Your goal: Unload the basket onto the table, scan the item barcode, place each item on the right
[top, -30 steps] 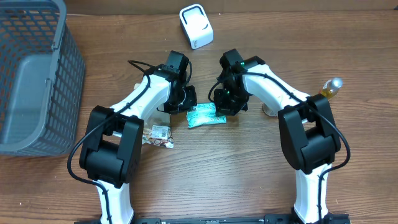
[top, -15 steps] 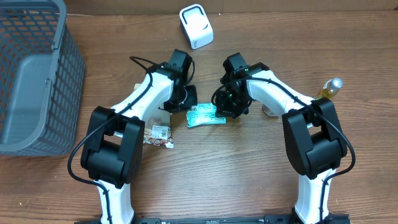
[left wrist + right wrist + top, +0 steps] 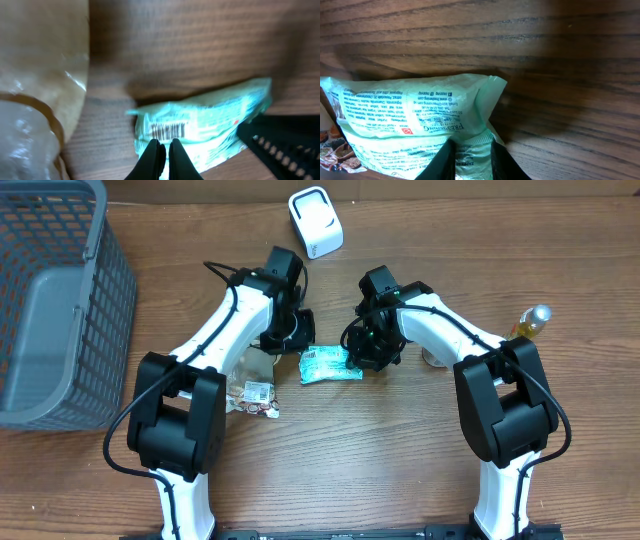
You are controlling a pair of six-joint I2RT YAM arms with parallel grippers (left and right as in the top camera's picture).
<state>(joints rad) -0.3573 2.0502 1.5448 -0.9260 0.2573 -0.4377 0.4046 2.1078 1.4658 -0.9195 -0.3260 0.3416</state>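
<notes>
A teal packet (image 3: 330,365) lies flat on the wooden table between my two grippers. In the left wrist view its barcode (image 3: 167,131) faces up, just ahead of my left gripper (image 3: 165,142), which is shut with nothing between its fingers and hovers at the packet's (image 3: 210,120) left end. My left gripper (image 3: 300,338) sits just up-left of the packet in the overhead view. My right gripper (image 3: 471,144) stands slightly open, the packet's (image 3: 410,110) sealed right end lying between its parted fingers. Overhead, the right gripper (image 3: 366,355) is at the packet's right edge.
A white scanner (image 3: 315,222) stands at the back centre. A grey basket (image 3: 110,290) fills the far left. A small snack pack (image 3: 255,393) and a clear bag (image 3: 35,100) lie left of the packet. A bottle (image 3: 530,322) lies at the right.
My right gripper's fingers have parted around the packet's end. My left arm has shifted slightly up and back from the packet. The packet stays on the table.
</notes>
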